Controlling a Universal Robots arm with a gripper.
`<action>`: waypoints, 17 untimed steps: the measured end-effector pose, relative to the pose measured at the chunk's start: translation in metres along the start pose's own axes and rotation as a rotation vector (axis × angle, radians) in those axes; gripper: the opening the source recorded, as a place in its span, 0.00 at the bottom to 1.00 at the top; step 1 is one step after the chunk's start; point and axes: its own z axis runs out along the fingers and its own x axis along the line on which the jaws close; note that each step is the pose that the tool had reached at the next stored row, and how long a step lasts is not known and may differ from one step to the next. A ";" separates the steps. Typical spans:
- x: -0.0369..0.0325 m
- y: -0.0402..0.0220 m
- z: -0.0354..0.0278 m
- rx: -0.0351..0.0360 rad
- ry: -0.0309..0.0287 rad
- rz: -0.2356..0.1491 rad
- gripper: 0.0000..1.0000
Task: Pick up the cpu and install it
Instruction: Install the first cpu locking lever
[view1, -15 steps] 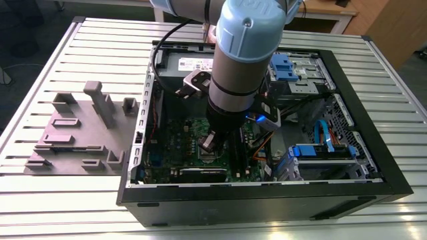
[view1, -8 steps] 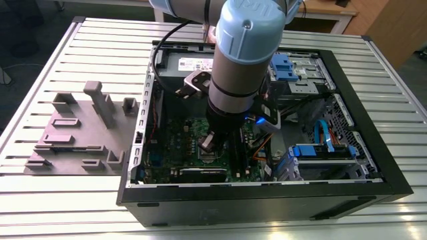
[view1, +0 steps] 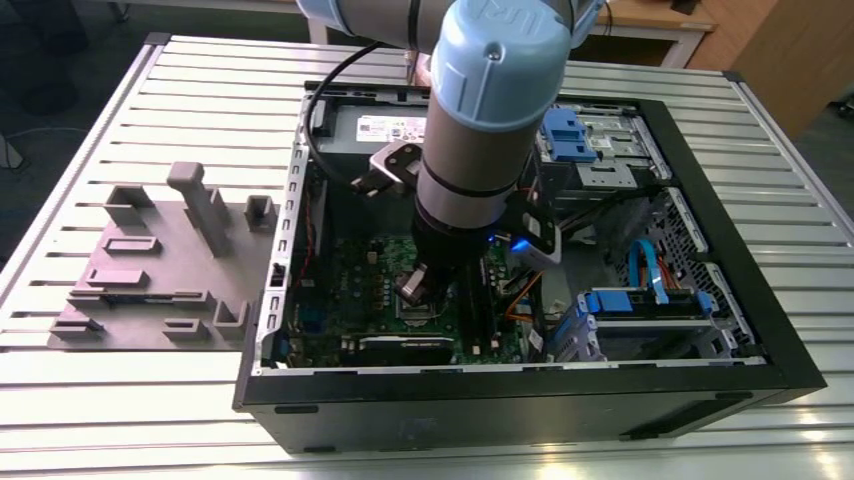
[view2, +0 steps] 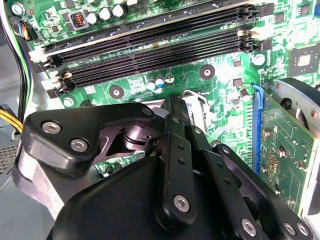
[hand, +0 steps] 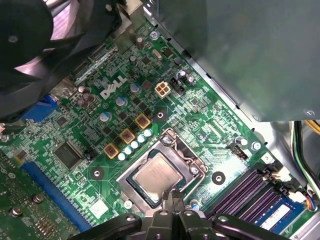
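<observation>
The cpu (hand: 157, 175) is a small silvery square chip lying flat inside the metal socket frame (hand: 185, 150) of the green motherboard (hand: 100, 125). In the first wrist view my gripper (hand: 172, 196) hovers just over the socket's edge, beside the chip, its two thin fingers pressed together with nothing between them. The second wrist view has the gripper (view2: 175, 111) from behind, its black linkage covering the socket. In the exterior view the gripper (view1: 416, 290) reaches down into the open computer case (view1: 534, 385), right above the socket area.
Black memory slots (view2: 150, 42) run beside the socket. A grey power box (hand: 240, 55) and a black fan (hand: 35, 45) stand close by. Blue drive brackets (view1: 627, 305) and cables fill the exterior view's right. A grey fixture (view1: 154, 265) sits on the slatted table outside the case.
</observation>
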 end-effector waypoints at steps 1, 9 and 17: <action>0.0000 0.0000 0.0001 -0.0005 -0.0007 0.005 0.10; 0.0003 0.0002 0.0002 -0.0167 -0.0188 0.044 0.10; 0.0015 -0.0010 0.0000 -0.0202 -0.0211 0.058 0.10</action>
